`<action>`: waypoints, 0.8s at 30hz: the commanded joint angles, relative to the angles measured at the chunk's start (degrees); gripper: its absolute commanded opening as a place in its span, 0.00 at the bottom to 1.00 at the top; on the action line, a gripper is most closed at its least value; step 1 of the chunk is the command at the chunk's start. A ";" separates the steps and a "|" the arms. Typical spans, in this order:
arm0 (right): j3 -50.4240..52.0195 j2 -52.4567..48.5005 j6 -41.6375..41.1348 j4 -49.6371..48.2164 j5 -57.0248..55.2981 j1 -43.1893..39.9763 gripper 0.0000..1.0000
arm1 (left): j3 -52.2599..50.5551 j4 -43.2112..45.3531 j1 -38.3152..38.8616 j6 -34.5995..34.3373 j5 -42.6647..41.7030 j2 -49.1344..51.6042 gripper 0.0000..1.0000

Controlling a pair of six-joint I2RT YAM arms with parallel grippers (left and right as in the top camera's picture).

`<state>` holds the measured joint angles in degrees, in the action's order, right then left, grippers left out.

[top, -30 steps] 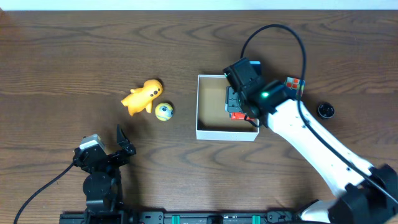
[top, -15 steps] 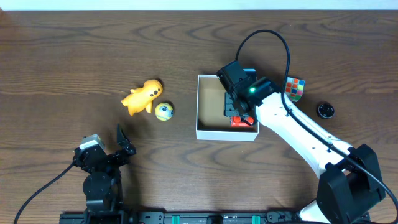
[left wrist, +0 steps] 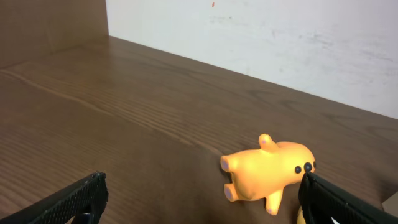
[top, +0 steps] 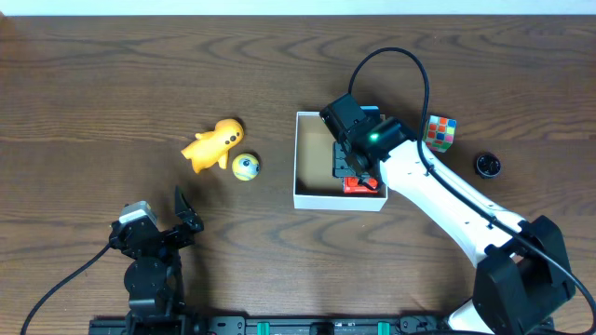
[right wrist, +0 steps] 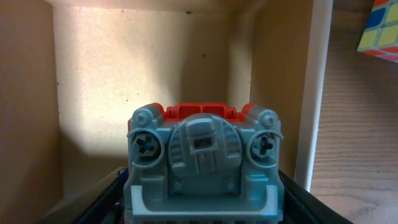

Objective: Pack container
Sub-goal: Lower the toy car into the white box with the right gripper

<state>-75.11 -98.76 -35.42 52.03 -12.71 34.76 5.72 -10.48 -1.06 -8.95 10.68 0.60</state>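
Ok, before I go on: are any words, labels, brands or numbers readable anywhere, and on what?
None can be read in any view.
The grey-and-red plastic toy: moulded cross-head screws only, no lettering.
The multicoloured puzzle cube: plain coloured squares.
The yellow rubbery animal toy: only black dot eyes.
The white-walled cardboard container: walls and brown inside unmarked.

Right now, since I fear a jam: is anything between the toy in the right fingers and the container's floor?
Nothing visible does. The red and grey toy, held by the right fingers, sits inside the walls of the container, near its right side, and the brown floor ahead of it is bare. The toy's underside is hidden.
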 commanded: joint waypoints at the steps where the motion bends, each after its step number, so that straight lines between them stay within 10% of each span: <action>1: -1.20 -1.68 -0.96 -0.13 -0.83 0.46 0.45 | 0.07 0.04 0.17 0.57 0.02 -0.37 0.98; 24: -1.18 -5.53 -0.96 0.26 -1.44 0.42 0.61 | 0.07 0.04 0.17 0.57 0.02 -0.37 0.98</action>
<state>-75.11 -103.90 -35.42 52.25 -12.80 34.81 5.72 -10.48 -1.06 -8.95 10.68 0.60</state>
